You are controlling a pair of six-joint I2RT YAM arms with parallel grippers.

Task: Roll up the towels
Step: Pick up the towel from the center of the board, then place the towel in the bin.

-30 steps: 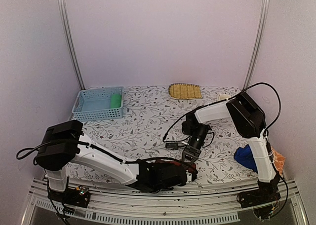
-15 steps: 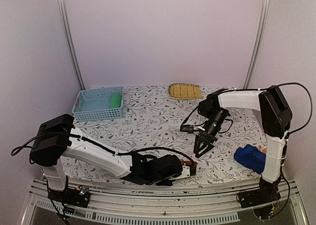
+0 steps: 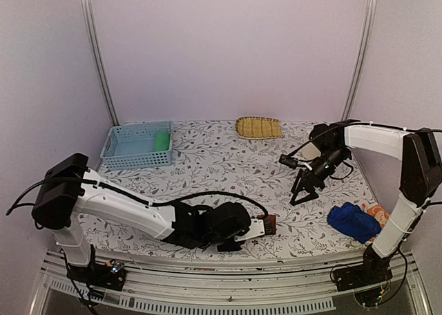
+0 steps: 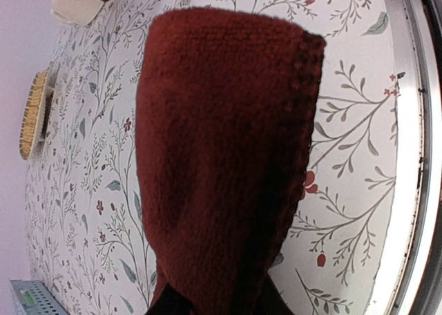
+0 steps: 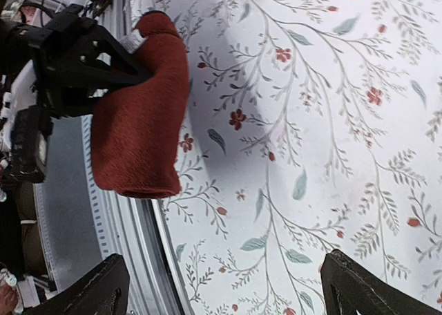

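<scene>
Your top camera looks down from above and behind the near edge, taking in the whole floral-print table (image 3: pixel 207 170). Your left wrist camera sits tight against the dark reddish-brown rolled terry towel (image 4: pixel 221 163), looking past it across the table. Your right wrist camera sees that towel from farther off; all three views share it.

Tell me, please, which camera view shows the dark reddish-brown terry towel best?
The right wrist view: the dark reddish-brown terry towel shows end to end as a roll. The left wrist view fills with its weave, cropped below; the top external view shows only a small end.
</scene>
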